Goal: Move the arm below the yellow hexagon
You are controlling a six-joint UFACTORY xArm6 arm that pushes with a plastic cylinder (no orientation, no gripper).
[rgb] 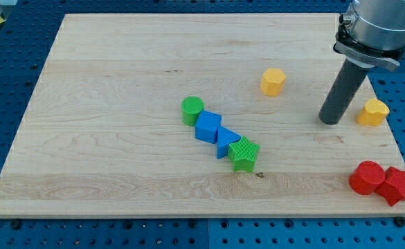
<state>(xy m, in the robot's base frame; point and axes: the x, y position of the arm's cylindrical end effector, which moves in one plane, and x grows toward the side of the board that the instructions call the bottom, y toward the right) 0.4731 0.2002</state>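
Pale wooden board (119, 83) showing fine lengthwise grain, matt and smooth. Blocks appearing as matt smooth plastic: yellow hexagon (273, 81), second yellow block (372, 112), green cylinder (192, 110), blue cube (208, 127), blue triangle (226, 142), green star (244, 153), red cylinder (366, 178), red star (397, 185). Dark rod looking smooth and matt down to my tip (330, 121); grey collar (379, 21) at its 12 o'clock gleaming like metal. Surrounding blue perforated surface (8, 76) looking slightly glossy.

Single view, high oblique angle over wooden board (119, 83), whole board in frame
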